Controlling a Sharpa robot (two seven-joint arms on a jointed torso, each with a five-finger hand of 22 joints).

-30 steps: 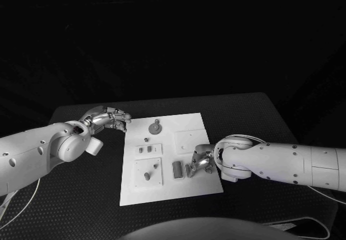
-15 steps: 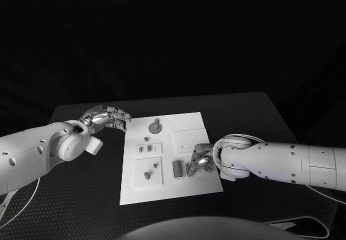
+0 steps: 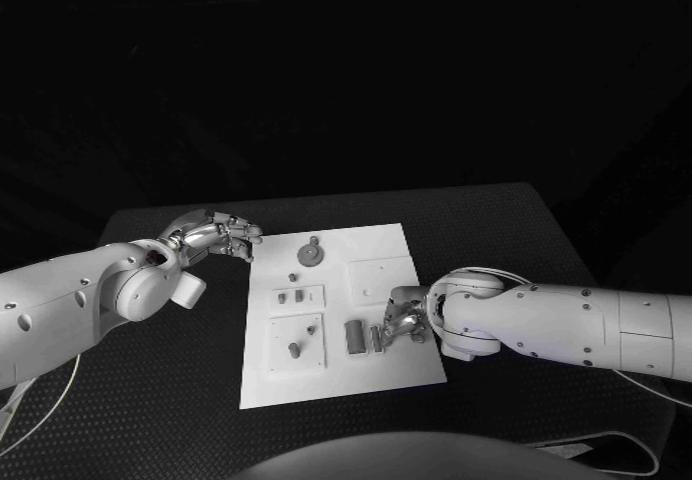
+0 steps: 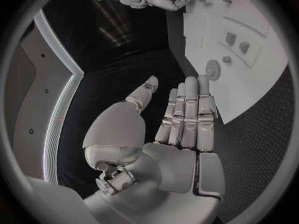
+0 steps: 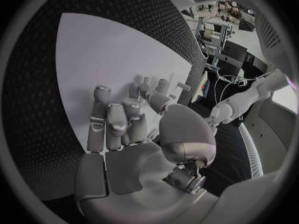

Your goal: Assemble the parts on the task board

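A head camera looks steeply down from above onto a black table (image 3: 476, 215) with a white task board (image 3: 378, 245) at its centre. Two fisheye wrist cameras sit close behind each hand, facing along the fingers. All three views share the board.

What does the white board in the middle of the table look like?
The task board is a flat white plate lying on the black table, slightly turned. It carries raised square panels and small grey parts: a round disc with a stem near its far end, two little pegs on a panel, two pegs on a nearer panel, and an oblong block near the middle. The right robot hand is low over the board's right side beside that block. The left robot hand hovers off its far left corner.
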